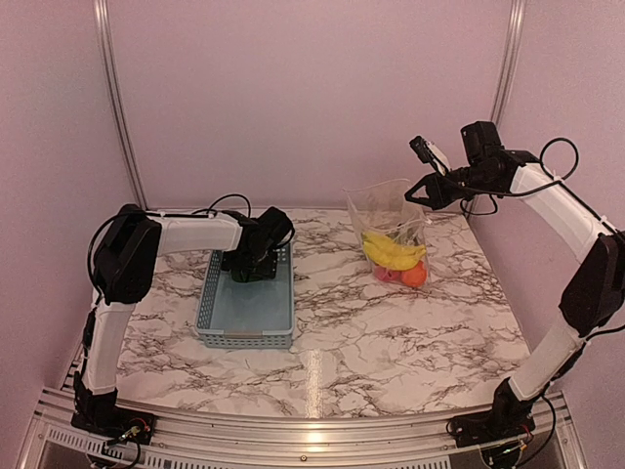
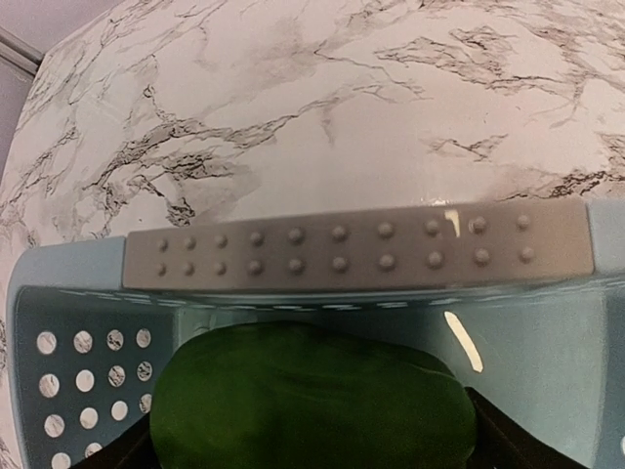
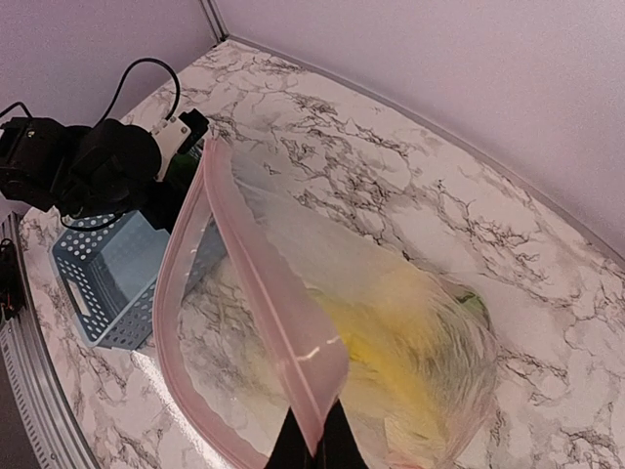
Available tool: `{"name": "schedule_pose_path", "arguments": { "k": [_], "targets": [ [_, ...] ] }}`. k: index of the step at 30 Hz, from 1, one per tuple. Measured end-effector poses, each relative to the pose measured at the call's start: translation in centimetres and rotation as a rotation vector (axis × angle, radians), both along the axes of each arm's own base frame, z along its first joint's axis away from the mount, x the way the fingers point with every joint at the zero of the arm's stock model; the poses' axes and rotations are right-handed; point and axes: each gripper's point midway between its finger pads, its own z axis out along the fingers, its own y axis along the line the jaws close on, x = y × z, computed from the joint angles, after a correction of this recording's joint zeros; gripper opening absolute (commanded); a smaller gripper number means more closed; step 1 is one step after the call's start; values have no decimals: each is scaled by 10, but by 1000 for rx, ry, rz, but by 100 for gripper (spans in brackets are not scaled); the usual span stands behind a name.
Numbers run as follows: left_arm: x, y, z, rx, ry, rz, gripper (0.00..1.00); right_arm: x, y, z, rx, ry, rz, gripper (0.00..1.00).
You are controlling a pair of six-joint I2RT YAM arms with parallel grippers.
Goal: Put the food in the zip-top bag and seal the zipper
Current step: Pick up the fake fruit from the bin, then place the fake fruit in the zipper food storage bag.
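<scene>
The left gripper [image 1: 255, 263] hangs low in the far end of the grey-blue basket [image 1: 244, 339]; a dark green pepper [image 2: 312, 401] lies right between its fingers, which stand wide on either side of it; whether they press it yet I cannot tell. Just beyond the pepper, in the left wrist view, runs the basket's end rim with its grey studded strip [image 2: 361, 249], close and level; a perforated side wall stands to the left of it.

To the right, well apart from the basket, the zip-top bag [image 1: 384, 208] stands on the marble table [image 1: 391, 342] near the far edge; the right gripper [image 1: 430, 191] is clamped tight on the bag's upper right rim and holds it up. The zipper [image 3: 264, 283], a pinkish strip, loops wide apart; the mouth gapes upward and toward the left. Inside, at the bottom, sit the yellow bananas [image 1: 393, 252], a red apple [image 1: 388, 275] and an orange [image 1: 414, 277], touching one another.

Between basket and bag lies a bare stretch of marble; the back wall rises just behind the bag; the right side wall stands close beside the right arm.
</scene>
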Motion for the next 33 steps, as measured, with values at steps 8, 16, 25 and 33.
{"name": "schedule_pose_path", "arguments": {
  "k": [8, 16, 25, 33],
  "targets": [
    [-8, 1, 32, -38, -30, -11, 83, 0, 0, 0, 0, 0, 0, 0],
    [-25, -37, 156, -234, -247, -142, 80, 0, 0, 0, -1, 0, 1, 0],
    [-73, -139, 249, -541, -452, -485, 79, -4, 8, -1, -8, 0, 16, 0],
    [-114, -208, 297, -777, -525, -733, 79, -9, 18, -2, -19, -4, 39, 0]
  ]
}}
